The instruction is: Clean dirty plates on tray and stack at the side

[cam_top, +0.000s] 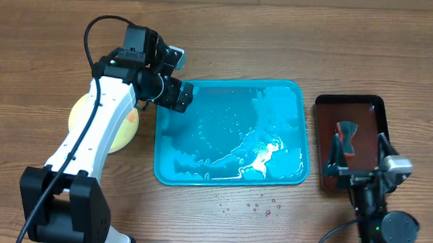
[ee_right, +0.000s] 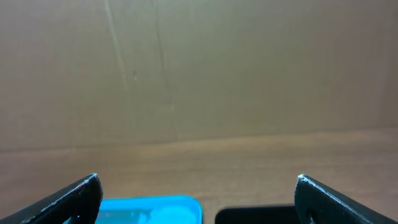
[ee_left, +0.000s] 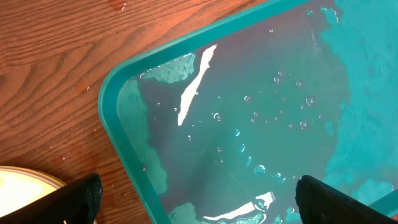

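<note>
Plates [cam_top: 129, 127] lie on the table just outside and behind the left gripper [cam_top: 181, 77], mostly hidden under its arm. Only a pale yellow one can be made out, and their number cannot be told. Being light, stiff plastic and probably wet, they are judged slippery and best pinched at the rim. The left gripper is spread wide, with nothing held, over a corner of the wet blue tray [cam_top: 200, 135]. Further right, the right gripper [cam_top: 360, 154] is likewise spread and empty above a dark red tray [cam_top: 367, 116].
</note>
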